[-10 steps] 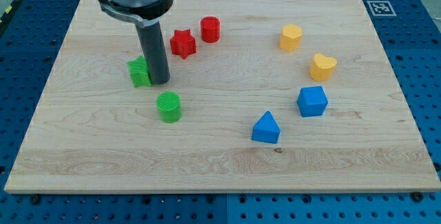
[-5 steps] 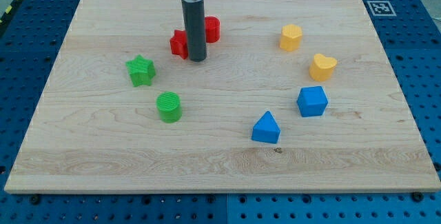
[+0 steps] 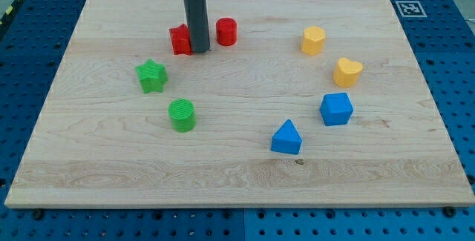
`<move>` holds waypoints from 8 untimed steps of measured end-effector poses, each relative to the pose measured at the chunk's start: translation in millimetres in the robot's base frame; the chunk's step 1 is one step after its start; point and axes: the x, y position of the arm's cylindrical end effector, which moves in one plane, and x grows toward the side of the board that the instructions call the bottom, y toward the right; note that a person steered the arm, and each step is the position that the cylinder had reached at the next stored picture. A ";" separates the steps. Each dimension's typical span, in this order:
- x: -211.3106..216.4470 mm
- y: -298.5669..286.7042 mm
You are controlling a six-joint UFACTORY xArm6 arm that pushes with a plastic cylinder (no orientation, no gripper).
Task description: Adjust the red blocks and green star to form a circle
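Red star block [image 3: 179,39]: lay near the surface's [image 3: 237,174] top edge, partly hidden, touching my tip [image 3: 200,50] on its right. Red cylinder [image 3: 226,31]: just right of tip. Green star [image 3: 151,76]: below-left of the red star. No gripper fitted; state not applicable.

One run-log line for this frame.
tip between red star and red cylinder, against star | green star apart, lower left | circle unfinished

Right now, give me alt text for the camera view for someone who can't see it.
My tip stands between the red star and red cylinder on a wooden board. They, a green star and other blocks form a loose ring.
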 end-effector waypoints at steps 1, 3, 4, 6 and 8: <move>0.6 14.9; 1.1 42.1; -3.0 42.2; -22.3 42.2; 47.7 42.2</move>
